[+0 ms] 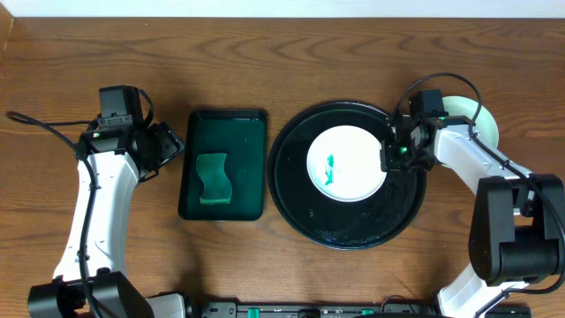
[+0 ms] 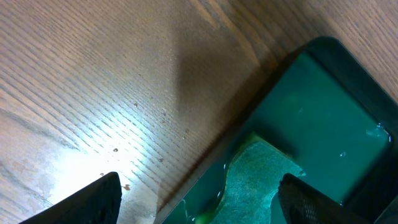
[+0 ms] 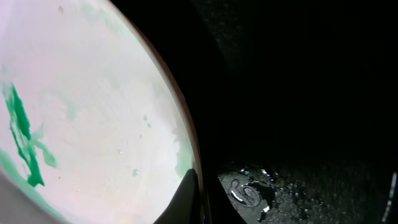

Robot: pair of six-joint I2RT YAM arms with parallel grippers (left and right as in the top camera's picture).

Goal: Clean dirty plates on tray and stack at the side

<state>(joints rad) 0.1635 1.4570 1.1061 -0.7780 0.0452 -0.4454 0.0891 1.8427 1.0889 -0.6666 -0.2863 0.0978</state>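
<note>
A white plate point(image 1: 346, 163) with a green smear lies in the large round black tray point(image 1: 291, 199). My right gripper point(image 1: 388, 157) is at the plate's right rim. In the right wrist view the plate point(image 3: 93, 112) fills the left side, and my right gripper point(image 3: 199, 199) is closed over its rim, one dark finger on the inner edge, above the wet black tray point(image 3: 298, 93). A pale mint plate point(image 1: 481, 110) lies on the table right of the tray, partly hidden by the right arm. My left gripper point(image 1: 172, 146) is open and empty at the small green tray's left edge.
A dark green rectangular tray point(image 1: 252, 132) holds water and a wavy green sponge point(image 1: 212, 178). In the left wrist view my open left gripper point(image 2: 199, 202) hovers over the tray's point(image 2: 323, 112) edge and the sponge point(image 2: 252, 180). Bare wooden table lies around.
</note>
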